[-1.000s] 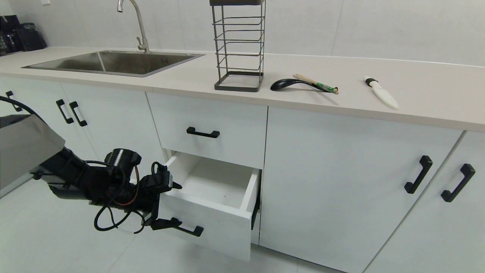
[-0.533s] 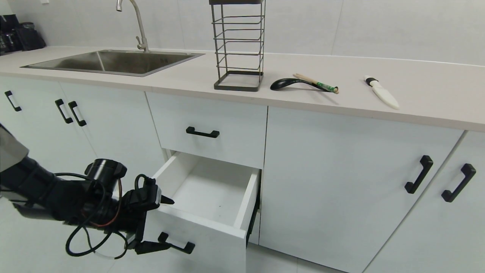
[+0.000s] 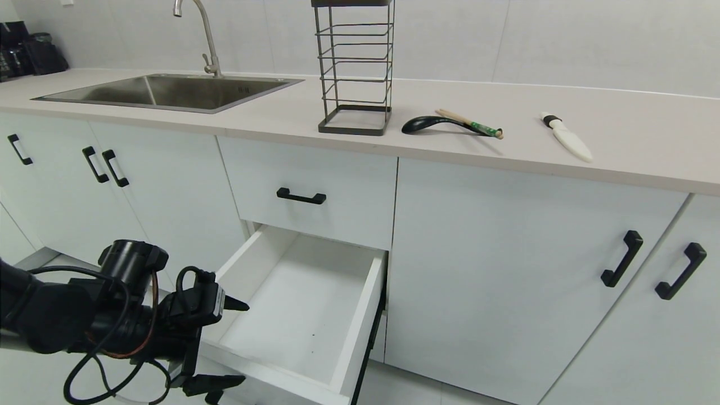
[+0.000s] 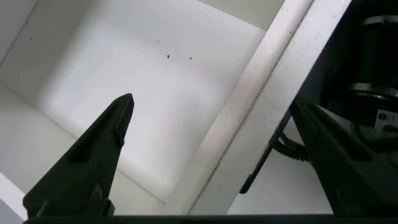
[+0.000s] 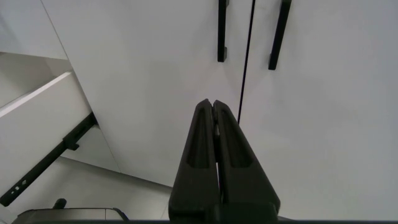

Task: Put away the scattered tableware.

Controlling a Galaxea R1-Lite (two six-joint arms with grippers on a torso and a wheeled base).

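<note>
A black spoon [image 3: 436, 124], a pair of chopsticks [image 3: 469, 125] and a white knife [image 3: 565, 136] lie on the countertop to the right of a wire rack [image 3: 354, 67]. Below the counter the lower drawer [image 3: 363, 306] stands pulled out, its white inside bare. My left gripper [image 3: 233, 344] is open at the drawer's front, one finger over the inside and one outside the front panel [image 4: 261, 106]. In the left wrist view the left gripper [image 4: 212, 106] straddles that panel. My right gripper [image 5: 212, 106] is shut on nothing, in front of white cabinet doors.
A sink [image 3: 169, 93] with a faucet [image 3: 205, 39] is set in the counter at the left. A closed drawer with a black handle [image 3: 301, 197] sits above the open one. Cabinet doors with black handles [image 3: 621, 259] flank both sides.
The left arm has drawn back up and to the left, and the lower drawer has come much farther out with it. The things on the counter have not moved.
</note>
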